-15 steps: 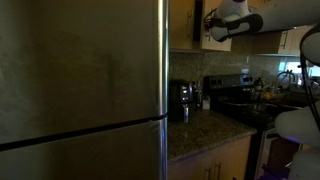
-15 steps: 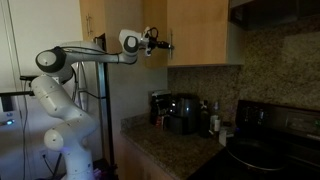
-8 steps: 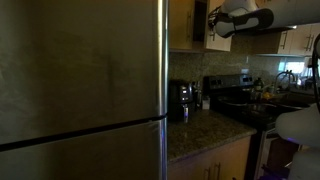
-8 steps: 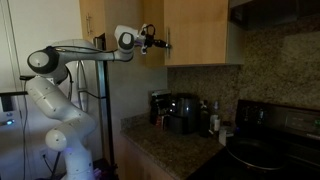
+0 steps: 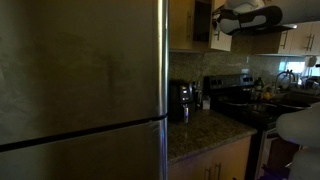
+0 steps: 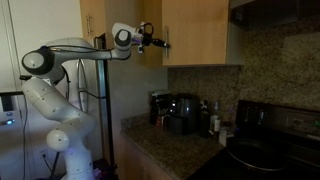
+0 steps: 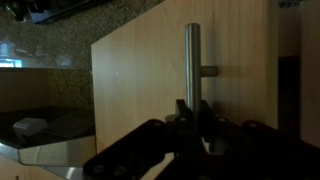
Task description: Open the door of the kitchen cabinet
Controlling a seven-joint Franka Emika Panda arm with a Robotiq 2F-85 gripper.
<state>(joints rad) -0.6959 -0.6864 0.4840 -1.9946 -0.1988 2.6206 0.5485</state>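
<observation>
The kitchen cabinet (image 6: pixel 150 12) hangs high on the wall above the counter. Its door (image 6: pixel 196 30) is a honey-brown panel standing ajar, with a dark gap at its left edge. It fills the wrist view (image 7: pixel 140 75), where its metal bar handle (image 7: pixel 193 55) stands upright. My gripper (image 7: pixel 193 112) is shut on the lower part of that bar. It shows at the door's left edge in an exterior view (image 6: pixel 154 41) and high up by the cabinet (image 5: pixel 183 25) in an exterior view (image 5: pixel 220 22).
A big steel fridge (image 5: pixel 80 80) stands beside the cabinet. The twin door (image 6: pixel 92 20) stays shut. A coffee maker (image 6: pixel 180 112) stands on the granite counter (image 6: pixel 165 148) below. A black stove (image 6: pixel 270 145) and a hood (image 6: pixel 270 10) lie further along.
My gripper has pulled back with the handle in it, and the door has swung a little further out. The dark gap at its edge is wider.
</observation>
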